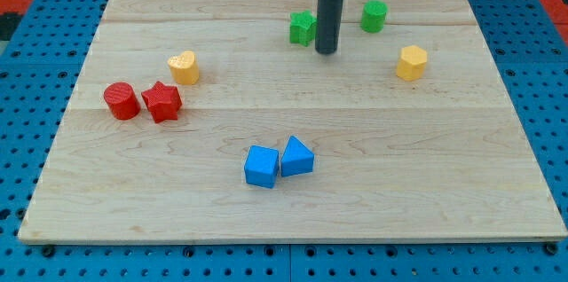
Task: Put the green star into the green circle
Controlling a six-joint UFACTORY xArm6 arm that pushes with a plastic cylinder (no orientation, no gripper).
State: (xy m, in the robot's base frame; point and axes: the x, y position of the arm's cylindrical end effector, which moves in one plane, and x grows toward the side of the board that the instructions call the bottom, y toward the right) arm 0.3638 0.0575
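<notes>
The green star [303, 27] lies near the view's top, a little right of centre. The green circle [374, 16], a short cylinder, stands to its right, slightly higher in the view. My tip [327, 51] rests on the board just right of the green star and a little below it, left of the green circle. The dark rod rises from there to the view's top edge and stands between the two green blocks. The tip seems close to the star; I cannot tell whether it touches.
A yellow hexagon [412, 62] sits at the right. A yellow heart [184, 67] sits at the left, with a red cylinder [121, 101] and red star [161, 101] below it. Two blue blocks, a cube [261, 167] and a wedge [297, 157], touch near the bottom centre.
</notes>
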